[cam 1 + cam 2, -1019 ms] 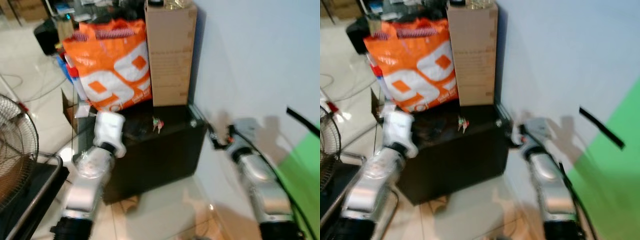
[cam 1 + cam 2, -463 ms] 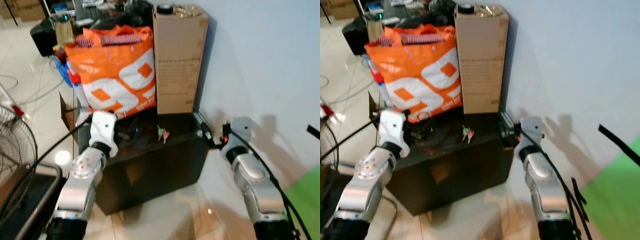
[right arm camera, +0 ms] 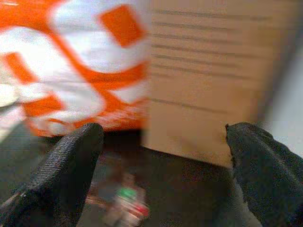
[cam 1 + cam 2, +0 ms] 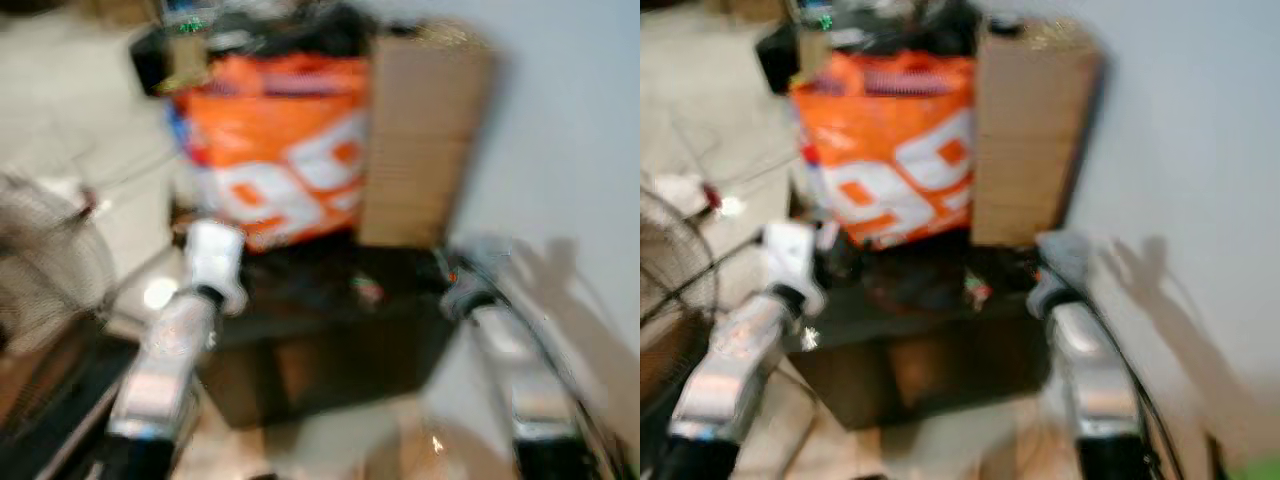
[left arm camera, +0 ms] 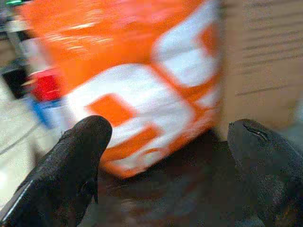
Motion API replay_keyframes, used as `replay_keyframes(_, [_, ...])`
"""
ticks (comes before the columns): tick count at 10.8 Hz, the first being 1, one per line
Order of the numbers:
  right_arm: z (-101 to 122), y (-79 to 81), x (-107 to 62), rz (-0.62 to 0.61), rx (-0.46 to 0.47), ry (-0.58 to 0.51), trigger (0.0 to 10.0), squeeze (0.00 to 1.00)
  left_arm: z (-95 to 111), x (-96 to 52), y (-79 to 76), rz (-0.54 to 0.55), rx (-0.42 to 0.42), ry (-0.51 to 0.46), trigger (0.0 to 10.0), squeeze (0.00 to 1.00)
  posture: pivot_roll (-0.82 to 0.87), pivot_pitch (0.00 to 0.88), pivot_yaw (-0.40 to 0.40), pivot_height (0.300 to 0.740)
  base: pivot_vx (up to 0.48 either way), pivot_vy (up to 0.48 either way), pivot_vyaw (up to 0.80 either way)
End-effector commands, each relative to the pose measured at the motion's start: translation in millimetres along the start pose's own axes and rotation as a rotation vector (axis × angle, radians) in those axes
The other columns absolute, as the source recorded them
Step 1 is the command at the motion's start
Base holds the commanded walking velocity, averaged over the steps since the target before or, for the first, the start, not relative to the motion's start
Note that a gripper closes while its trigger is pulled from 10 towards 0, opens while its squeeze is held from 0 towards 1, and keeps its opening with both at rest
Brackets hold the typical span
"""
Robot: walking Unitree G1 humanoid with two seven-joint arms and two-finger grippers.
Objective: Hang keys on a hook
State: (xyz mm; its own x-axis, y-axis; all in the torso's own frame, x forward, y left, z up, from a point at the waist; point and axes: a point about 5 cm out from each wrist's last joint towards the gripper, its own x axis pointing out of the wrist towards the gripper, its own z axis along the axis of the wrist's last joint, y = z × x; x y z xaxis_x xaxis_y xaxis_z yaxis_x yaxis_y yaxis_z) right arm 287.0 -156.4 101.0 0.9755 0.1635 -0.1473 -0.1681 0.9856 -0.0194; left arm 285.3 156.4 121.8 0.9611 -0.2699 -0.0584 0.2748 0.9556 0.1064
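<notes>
**Keys lie on the dark cabinet, both tools spread wide in front of it**

You are looking at a pale wall (image 4: 1200,150) on the right and a tiled floor (image 4: 70,130) on the left, all blurred in the head views. Against the wall stands a low dark cabinet (image 4: 940,360); call its top your worktop. At its back a big orange-and-white bag (image 4: 890,150) sits just beside a tall brown cardboard box (image 4: 1025,140), the box nearer the wall. A fan grille (image 4: 665,270) shows at the left edge. Your two silver arms reach toward the cabinet front, one on each side. Your left tool (image 5: 165,165) faces the bag, its black fingers (image 5: 71,165) well apart with nothing between them. Your right tool (image 3: 163,175) faces the seam between bag and box, fingers (image 3: 61,175) likewise wide apart and empty. The keys (image 3: 128,203), with green and red tags, lie on the worktop near its middle, in front of the box, between your right tool's fingers in view but untouched
</notes>
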Motion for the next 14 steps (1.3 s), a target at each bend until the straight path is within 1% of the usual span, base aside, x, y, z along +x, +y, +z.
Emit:
replay_keyframes(1, [0,-10.1,-1.5,-0.033,-0.013,-0.001,10.0,1.00,4,2.0,-4.6,-0.014,0.002,-0.015,10.0,0.00,-0.03,0.000,0.049,0.740,0.364,0.000,0.80])
replay_keyframes(3, [-2,-14.4,0.5,-0.041,-0.025,0.013,10.0,1.00,4,2.3,-5.9,-0.015,0.005,-0.013,10.0,0.00,-0.02,0.000,0.041,0.740,0.369,0.000,0.00])
replay_keyframes(7, [0,-16.7,5.6,-0.017,-0.059,0.020,10.0,1.00,5,4.3,-5.9,-0.010,0.004,-0.015,10.0,0.00,-0.02,0.000,0.033,0.740,0.364,0.000,0.00])
replay_keyframes(9, [-2,-13.1,6.7,0.044,-0.089,0.038,10.0,1.00,5,5.4,-7.1,-0.015,0.007,-0.014,10.0,0.00,-0.02,0.000,0.034,0.740,0.356,0.000,0.00])
replay_keyframes(10, [-13,-7.8,6.9,0.135,-0.158,0.130,10.0,0.74,-1,5.6,-12.1,-0.094,0.034,0.025,10.0,0.00,-0.03,0.000,0.039,0.740,0.000,0.000,0.00])
replay_keyframes(11, [-23,-7.7,6.9,0.162,-0.189,0.203,10.0,0.00,-5,3.5,-16.5,-0.176,0.052,0.054,10.0,0.00,-0.03,0.000,0.039,0.740,0.000,0.000,0.00])
replay_keyframes(12, [-31,-9.8,7.6,0.163,-0.230,0.271,10.0,0.00,-10,0.2,-20.4,-0.262,0.075,0.088,10.0,0.00,-0.03,0.000,0.039,0.740,0.000,0.000,0.00])
replay_keyframes(13, [-40,-9.4,7.4,0.193,-0.271,0.337,10.0,0.00,-17,-3.6,-24.5,-0.356,0.084,0.141,10.0,0.00,-0.03,0.000,0.032,0.740,0.000,0.000,0.00])
replay_keyframes(14, [-50,-6.2,5.8,0.247,-0.299,0.415,10.0,0.00,-26,-8.9,-29.3,-0.472,0.104,0.211,10.0,0.00,-0.03,0.000,0.028,0.740,0.000,0.000,0.00])
